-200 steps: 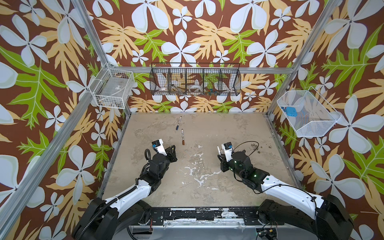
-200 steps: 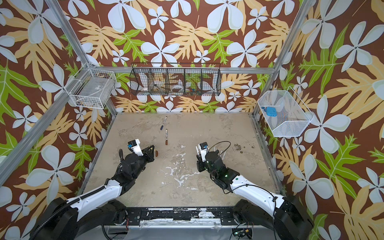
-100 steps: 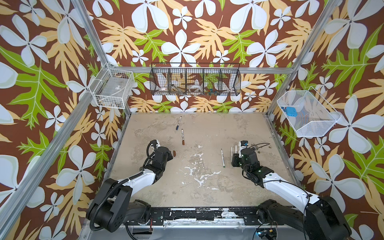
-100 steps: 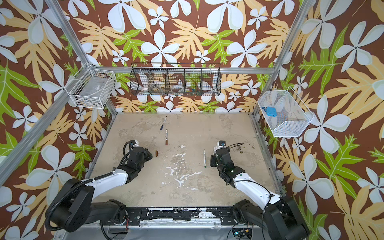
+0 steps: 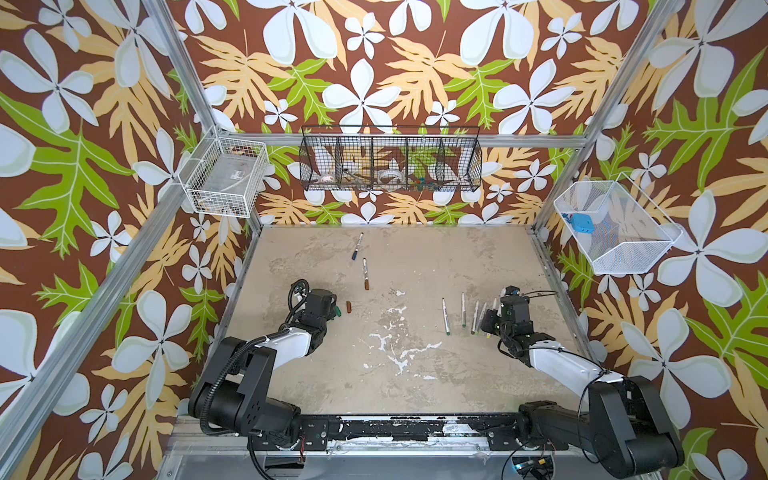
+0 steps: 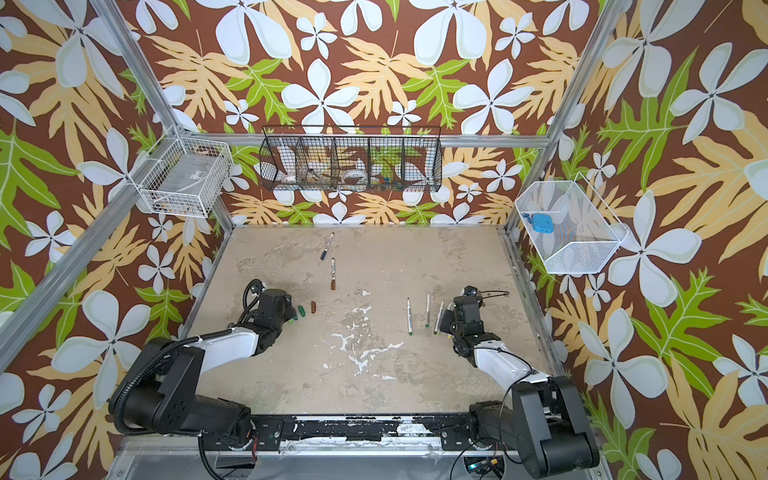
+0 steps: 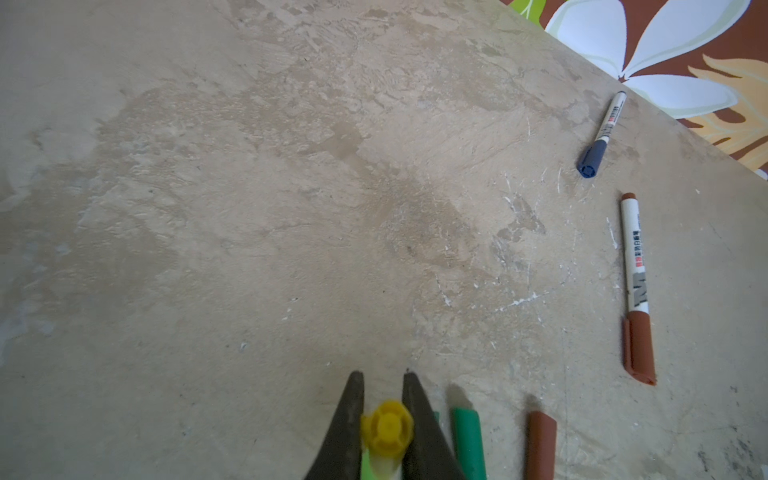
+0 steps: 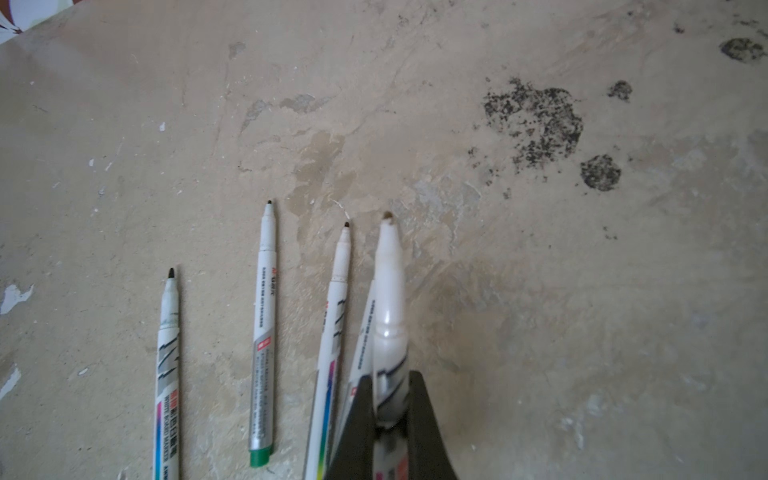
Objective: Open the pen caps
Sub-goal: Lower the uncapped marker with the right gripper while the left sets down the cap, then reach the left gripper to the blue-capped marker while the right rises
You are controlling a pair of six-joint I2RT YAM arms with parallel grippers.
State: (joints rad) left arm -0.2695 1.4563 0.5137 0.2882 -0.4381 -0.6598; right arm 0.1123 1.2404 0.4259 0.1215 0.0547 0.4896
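2 capped markers, 5 uncapped markers, 5 loose caps in yellow, light green, green and brown, 3 wire baskets, 2 robot arms.

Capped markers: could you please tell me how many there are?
2: the blue-capped marker near the table's far edge, the brown-capped marker just nearer. Others may be hidden.

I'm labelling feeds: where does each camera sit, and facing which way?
Top views: overhead, above the bases, looking down at the table; left arm and right arm show.
Left wrist: on left arm, looking past left gripper clamping the yellow cap.
Right wrist: on right arm, past right gripper clamping an uncapped marker.
Shared: brown-capped marker, left wrist and top views.
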